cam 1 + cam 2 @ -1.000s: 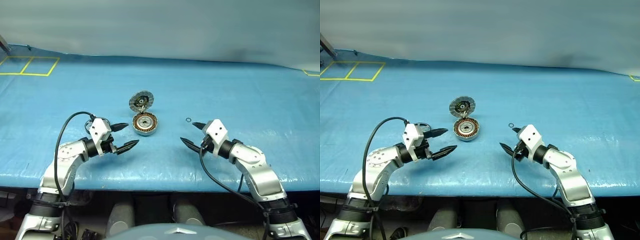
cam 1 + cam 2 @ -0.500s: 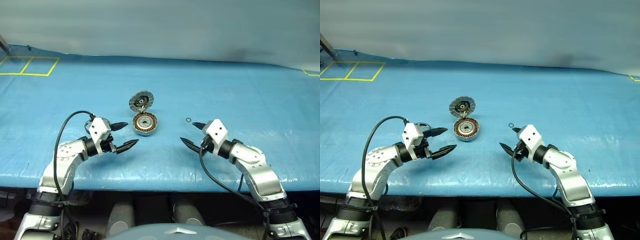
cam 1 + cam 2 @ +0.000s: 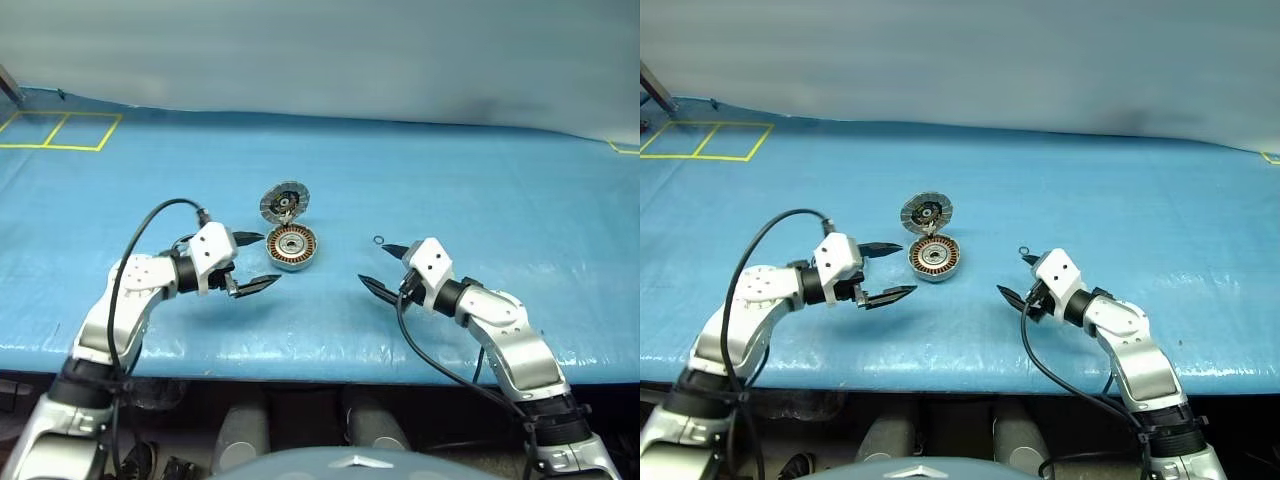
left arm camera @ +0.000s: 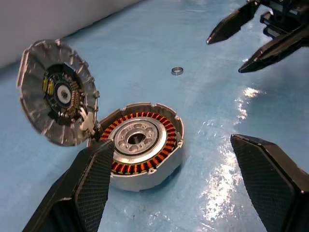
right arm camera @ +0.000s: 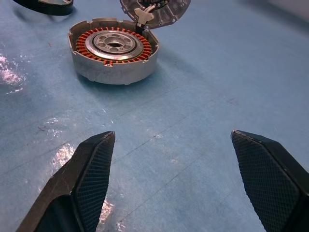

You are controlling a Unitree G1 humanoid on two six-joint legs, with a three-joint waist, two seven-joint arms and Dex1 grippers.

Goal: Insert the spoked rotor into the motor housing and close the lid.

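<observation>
The motor housing (image 3: 291, 247) lies open on the blue table, its copper winding ring and silver hub (image 4: 137, 138) showing. The lid (image 3: 284, 202) stands up on its hinge at the housing's far side, with its inner face (image 4: 58, 92) toward me. The spoked rotor is partly hidden from me. My left gripper (image 3: 263, 260) hovers open just left of the housing, and its fingers (image 4: 91, 183) frame the housing in the left wrist view. My right gripper (image 3: 375, 264) is open and empty to the right of the housing, well apart from it.
A tiny thin metal ring (image 3: 376, 240) lies on the table just beyond the right gripper. Yellow tape squares (image 3: 60, 130) mark the far left corner. The table's front edge (image 3: 320, 350) runs close below both grippers.
My left gripper has risen, rolled, and shifted right toward the housing. The right gripper, housing and lid have stayed put.
</observation>
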